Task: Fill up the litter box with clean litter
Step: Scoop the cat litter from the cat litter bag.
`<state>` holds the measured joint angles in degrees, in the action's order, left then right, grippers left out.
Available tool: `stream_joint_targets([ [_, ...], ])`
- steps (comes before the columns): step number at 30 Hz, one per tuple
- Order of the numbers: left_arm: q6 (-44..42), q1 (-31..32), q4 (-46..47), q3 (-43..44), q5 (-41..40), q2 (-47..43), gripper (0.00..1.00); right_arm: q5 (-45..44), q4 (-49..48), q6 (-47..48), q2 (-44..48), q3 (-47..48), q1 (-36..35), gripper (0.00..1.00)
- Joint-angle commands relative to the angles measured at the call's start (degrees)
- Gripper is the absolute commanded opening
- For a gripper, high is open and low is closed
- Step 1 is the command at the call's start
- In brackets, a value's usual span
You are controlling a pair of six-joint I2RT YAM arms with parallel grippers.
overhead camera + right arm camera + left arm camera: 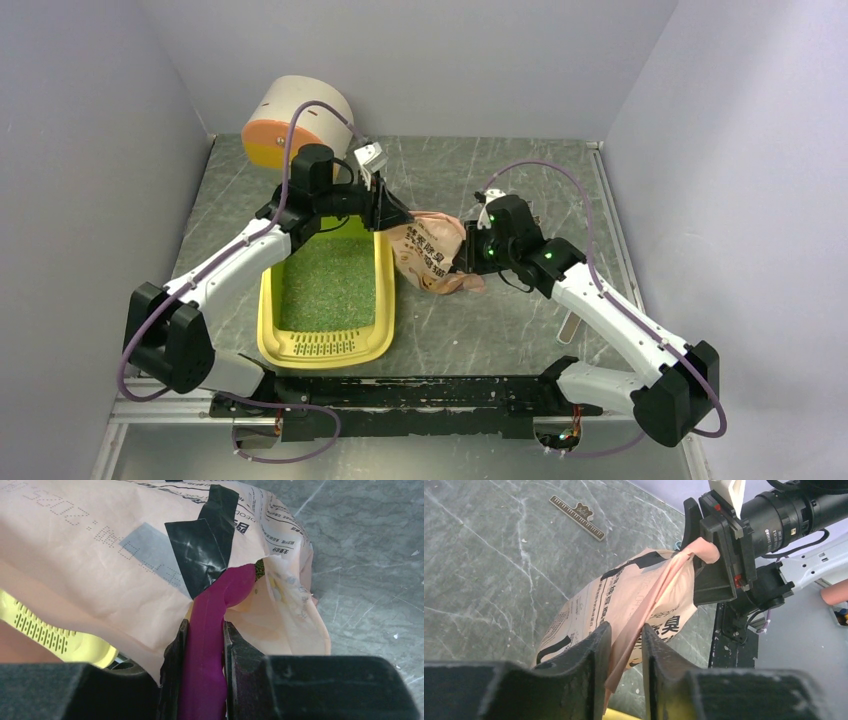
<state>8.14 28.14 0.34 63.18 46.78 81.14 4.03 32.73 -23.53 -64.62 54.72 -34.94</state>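
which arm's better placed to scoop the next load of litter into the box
Right. The right gripper is shut on the magenta scoop, which runs into the mouth of the bag. The left gripper only pinches the bag's edge beside the litter box.

The right gripper [205,628] squeezed the pink-purple scoop [226,587]. Just past its fingers, the scoop poked into the bag [75,565]. The yellow litter box [40,627] peeked out on the left.

Yellow litter box [320,346] holds speckled green litter [330,285]. At its three o'clock is a pink-beige, black-printed bag [428,252]. Magenta scoop [207,630]. Grey table [500,320], seemingly marble-veined.
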Motion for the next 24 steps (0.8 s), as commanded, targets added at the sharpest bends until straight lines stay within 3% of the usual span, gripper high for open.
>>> stream_joint_targets([
  [1, -3.01, 1.06, -3.22, 3.09, 1.69, 1.14, 0.25, 2.55, -0.56, -0.33, 1.20, -0.41, 1.05, 0.00],
  [5, -4.32, 1.09, -4.93, 3.46, 0.83, 1.11, 0.05, 2.66, 0.19, -0.42, 1.90, -0.19, 2.81, 0.00],
  [18, -4.21, 1.04, -2.37, -1.03, -3.26, -2.88, 0.05, -6.05, 12.95, 2.04, -2.64, 6.67, 4.01, 0.00],
  [24, -3.29, 1.04, -1.28, -1.04, -3.56, -1.94, 0.05, 5.35, 3.00, 1.11, -6.00, 2.29, 4.04, 0.00],
])
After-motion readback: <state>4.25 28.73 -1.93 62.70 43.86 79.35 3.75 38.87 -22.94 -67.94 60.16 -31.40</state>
